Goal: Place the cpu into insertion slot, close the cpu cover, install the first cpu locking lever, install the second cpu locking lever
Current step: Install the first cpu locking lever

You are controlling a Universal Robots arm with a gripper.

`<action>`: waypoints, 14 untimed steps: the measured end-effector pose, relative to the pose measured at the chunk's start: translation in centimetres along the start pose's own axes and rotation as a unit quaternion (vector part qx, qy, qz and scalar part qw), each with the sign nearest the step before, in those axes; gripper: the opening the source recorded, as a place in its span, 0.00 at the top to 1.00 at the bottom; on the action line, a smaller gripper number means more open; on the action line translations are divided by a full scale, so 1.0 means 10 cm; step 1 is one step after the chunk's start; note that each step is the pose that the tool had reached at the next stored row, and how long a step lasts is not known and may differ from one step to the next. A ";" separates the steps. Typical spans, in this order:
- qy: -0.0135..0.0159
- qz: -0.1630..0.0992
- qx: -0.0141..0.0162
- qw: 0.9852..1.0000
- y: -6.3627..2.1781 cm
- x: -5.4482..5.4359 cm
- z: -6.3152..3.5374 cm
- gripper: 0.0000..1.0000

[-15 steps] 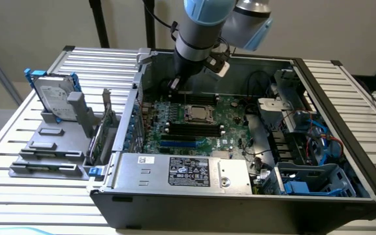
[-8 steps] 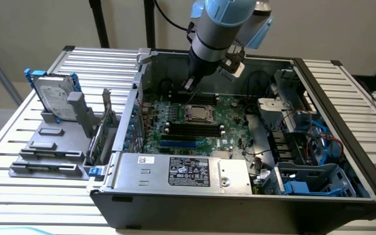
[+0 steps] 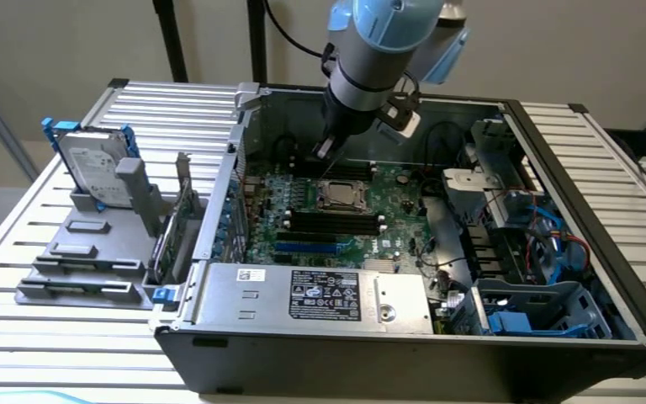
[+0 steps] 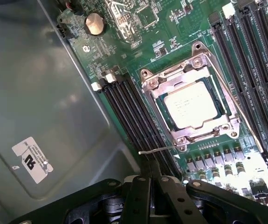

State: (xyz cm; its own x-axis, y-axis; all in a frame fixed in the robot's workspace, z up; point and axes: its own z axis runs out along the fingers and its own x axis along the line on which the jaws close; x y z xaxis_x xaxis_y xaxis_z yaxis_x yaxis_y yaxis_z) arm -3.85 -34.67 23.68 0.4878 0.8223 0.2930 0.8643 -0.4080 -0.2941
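- Tool [image 3: 325, 151] hangs down on the one robot arm, inside the open computer case [image 3: 413, 362] that sits on the surface [image 3: 65, 345].
- Its two fingers are pressed together in the wrist view [image 4: 151, 179], and nothing is pinched between them.
- In the exterior view, the insertion slot [image 3: 338, 195] lies near the tool, toward 6 o'clock from its tip.
- The cpu [image 4: 189, 105] is already lying flat in that slot, with its silver top facing up.
- The cpu cover [image 4: 159, 86] looks folded down over it, and the chip shows through the cover's square window.
- One thin silver locking lever [image 4: 158, 150] sticks out from the slot's corner closest to the tool.
- That lever's long way runs crosswise to the tool's fingers, and it sits just beyond their tips, over the black memory slots [image 4: 134, 116].
- I cannot tell if the tool touches the lever.
- It looks like the work has reached the lever part, since the chip and cover seem done.
- Count: one tool, one cpu, one slot, one cover, and two levers I can see clearly.
- There are two groups of long memory slots, one on each side of the insertion slot.
- One hard drive [image 3: 87, 164] stands on the surface, well apart, toward 9 o'clock from the tool.
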 end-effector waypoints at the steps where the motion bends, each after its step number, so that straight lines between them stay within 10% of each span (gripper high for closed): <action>1: -0.001 0.000 0.000 1.000 0.003 -0.01 0.008 0.89; 14: -0.007 0.001 -0.004 1.000 -0.008 -0.11 0.156 0.89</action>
State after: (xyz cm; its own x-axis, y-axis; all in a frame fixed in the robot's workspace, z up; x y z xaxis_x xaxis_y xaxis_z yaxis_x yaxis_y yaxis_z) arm -4.65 -34.94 21.96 0.4870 0.8274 0.2798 0.8648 -0.4117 -0.2875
